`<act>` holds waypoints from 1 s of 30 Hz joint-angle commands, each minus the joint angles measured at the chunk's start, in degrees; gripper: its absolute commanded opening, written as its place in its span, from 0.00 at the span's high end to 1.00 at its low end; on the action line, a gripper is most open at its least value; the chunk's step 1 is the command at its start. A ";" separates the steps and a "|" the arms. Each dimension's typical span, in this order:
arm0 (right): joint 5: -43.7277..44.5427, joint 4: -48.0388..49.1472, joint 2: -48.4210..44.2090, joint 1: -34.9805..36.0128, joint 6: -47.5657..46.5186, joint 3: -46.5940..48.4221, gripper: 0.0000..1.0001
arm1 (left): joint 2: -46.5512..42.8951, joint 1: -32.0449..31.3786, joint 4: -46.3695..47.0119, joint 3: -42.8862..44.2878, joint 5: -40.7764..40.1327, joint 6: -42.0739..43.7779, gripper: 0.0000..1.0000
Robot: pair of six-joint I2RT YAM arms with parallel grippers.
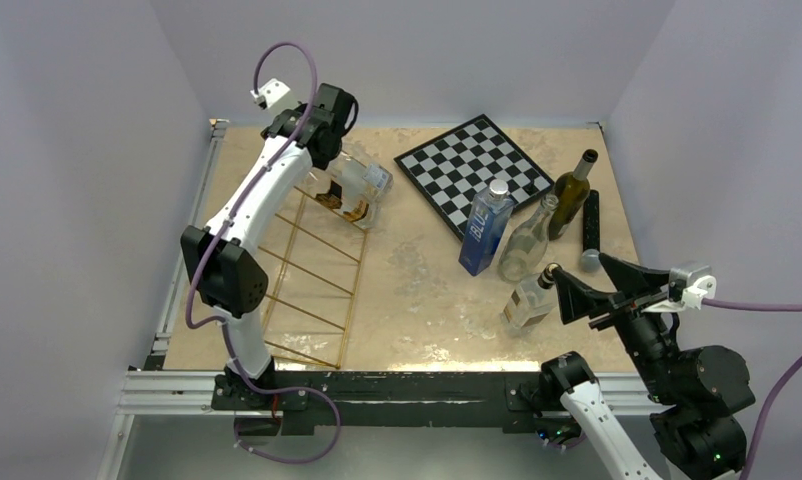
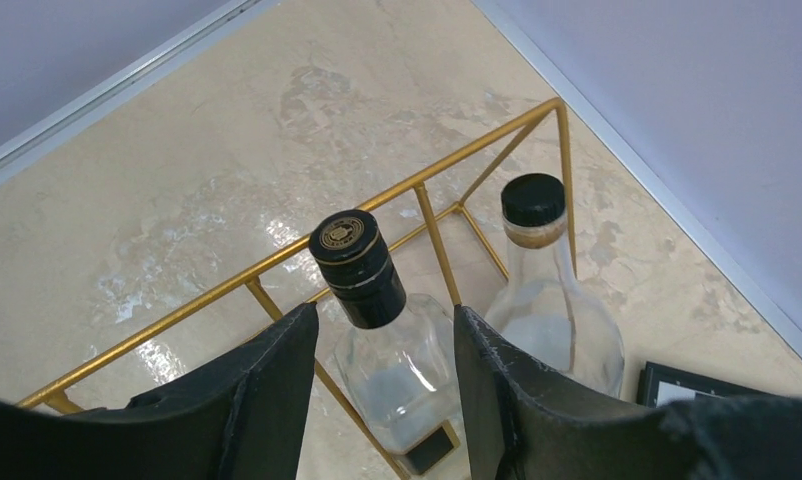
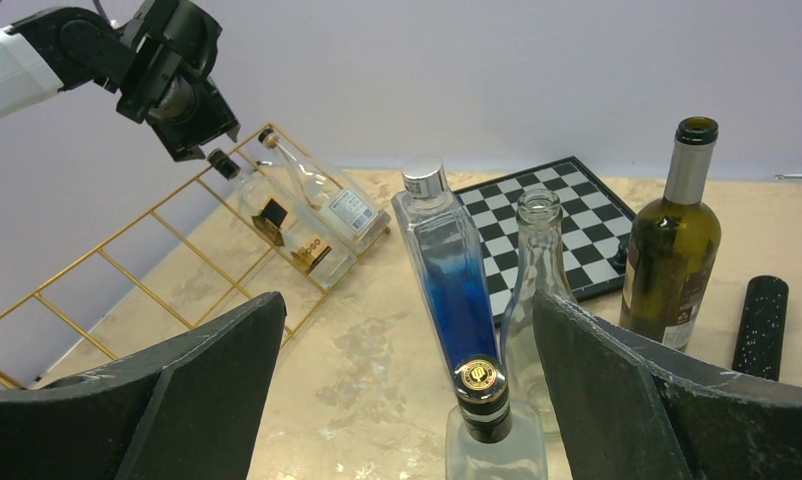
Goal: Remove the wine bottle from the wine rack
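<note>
**Task status:** approach stage, grasp not yet made.

The wine bottle is lying in the wine rack at the rack's far end, with its neck angling up toward the left arm. A second bottle is lying just beside it in the same frame. The rack is sitting on the left side of the counter.

The left claw is hanging over the wine bottle in the released state. Its fingers are standing apart, one on each side of the black-capped neck. A gap is showing on both sides, so no contact is being made.

The right claw is likewise standing released and gripping nothing. It is hovering by a cluster of upright bottles on the right of the counter, well apart from the rack.

No part of the removal is done. Judging from this state, the following steps are left:
1. Closing on the neck.
2. Lifting the bottle clear of the gold bars.
3. Setting it down off the rack.
</note>
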 commanded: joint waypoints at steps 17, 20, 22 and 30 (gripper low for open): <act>0.30 3.25 2.51 0.26 -0.41 0.14 0.01 | 6.87 3.80 -3.46 -1.65 -0.40 -10.62 0.46; 0.07 3.40 3.01 0.27 -0.40 0.45 0.01 | 7.11 4.27 -3.42 -2.33 -0.25 -11.60 0.50; 0.04 3.45 3.32 0.25 -0.50 0.74 0.01 | 7.20 4.46 -3.22 -2.63 -0.25 -11.69 0.53; -0.51 3.96 3.87 0.24 -0.23 0.94 0.01 | 5.23 4.48 -1.47 -3.73 0.20 -11.14 0.85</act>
